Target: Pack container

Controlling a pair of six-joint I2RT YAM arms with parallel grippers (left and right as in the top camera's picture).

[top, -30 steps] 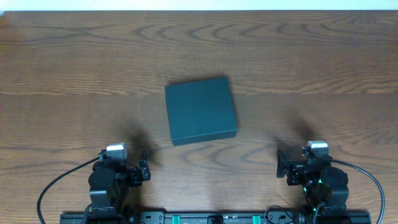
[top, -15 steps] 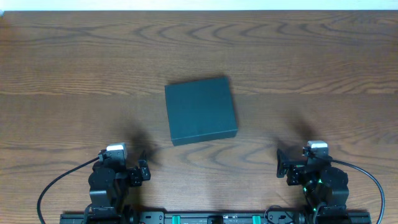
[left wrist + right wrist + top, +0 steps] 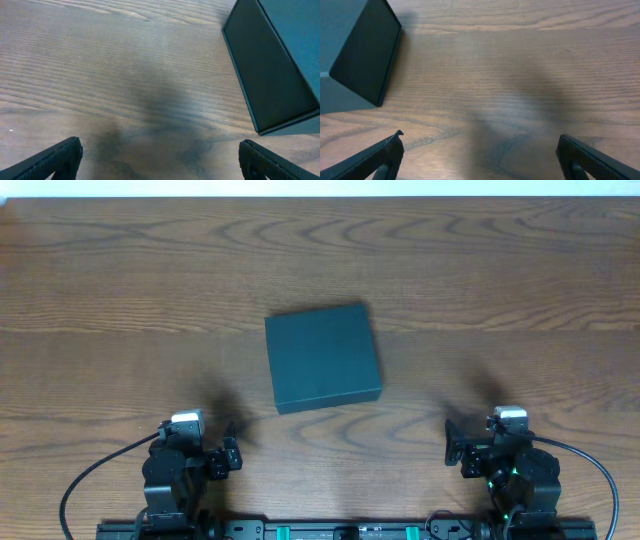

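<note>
While both arms are crouching at the near edge of the wooden table (image 3: 520,280), the scene is reading thus
Left gripper (image 3: 160,156): hanging low over the wood, fingers spreading wide apart, gripping nothing
Container (image 3: 323,358): lying flat near the table's middle, lid closed, turned slightly askew, sitting between the two arms and well apart from both
Right gripper (image 3: 480,156): hanging low likewise, fingers standing wide apart, holding nothing, the container's corner showing at the upper left of its wrist view
</note>
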